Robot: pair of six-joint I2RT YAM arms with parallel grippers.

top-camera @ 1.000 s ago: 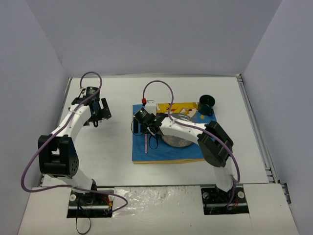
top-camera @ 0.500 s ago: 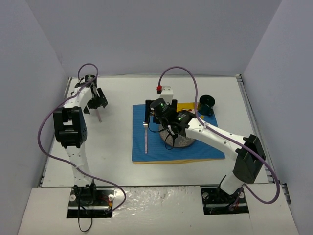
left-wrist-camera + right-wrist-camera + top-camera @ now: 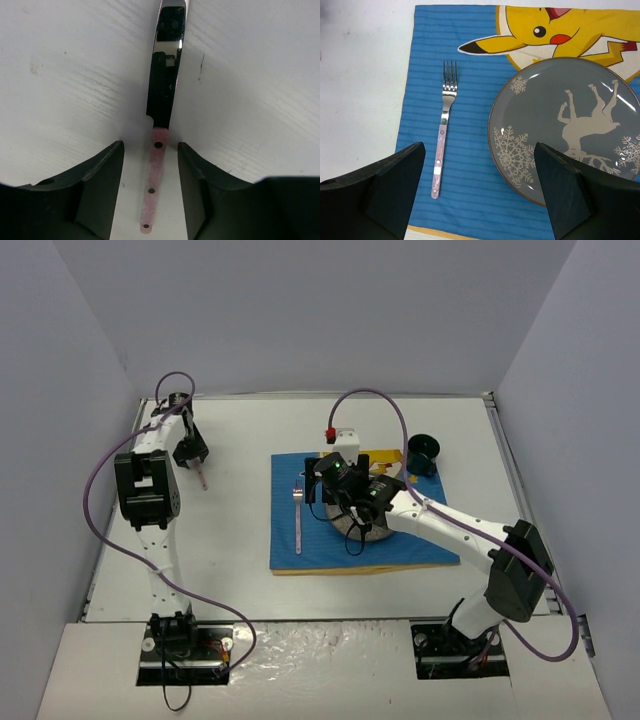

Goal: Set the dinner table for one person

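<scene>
**Top view:** the dinner table [image 3: 235, 570] is the white slab filling the floor, with an edge rail [image 3: 520, 490] on its right side. The blue placemat [image 3: 290, 545] sits at centre. The grey plate [image 3: 352, 523] is on it, mostly under your right arm. The fork [image 3: 299, 520] lies at the plate's 9 o'clock, tines to 12. The dark cup [image 3: 423, 452] stands at the plate's 1 o'clock, by the mat's far corner. The knife [image 3: 204, 478] lies off the mat on bare table, well apart at the mat's 10 o'clock, so it looks like the piece not yet set. Your left gripper [image 3: 197, 462] hangs right over it. Your right gripper [image 3: 318, 485] hovers over the mat's far-left part. The table's left edge is near at the knife's 9 o'clock. There is open table between the knife and the mat.

**Left wrist:** the knife's pink handle sits between the fingers [image 3: 100, 185], blade running to 12. The jaws are spread with a gap on each side, gripping nothing. They look lined up for a pinch across the handle. The knife lies flat, so expect the tips to meet the surface.

**Right wrist:** the fingers [image 3: 380, 195] are spread wide and empty. The fork lies parallel to the mat's left edge, with a bare blue strip between it and the plate. The plate's 3 o'clock side runs out of frame, so you can't tell the room there. In the top view your right arm covers it, so it likely needs moving aside.
</scene>
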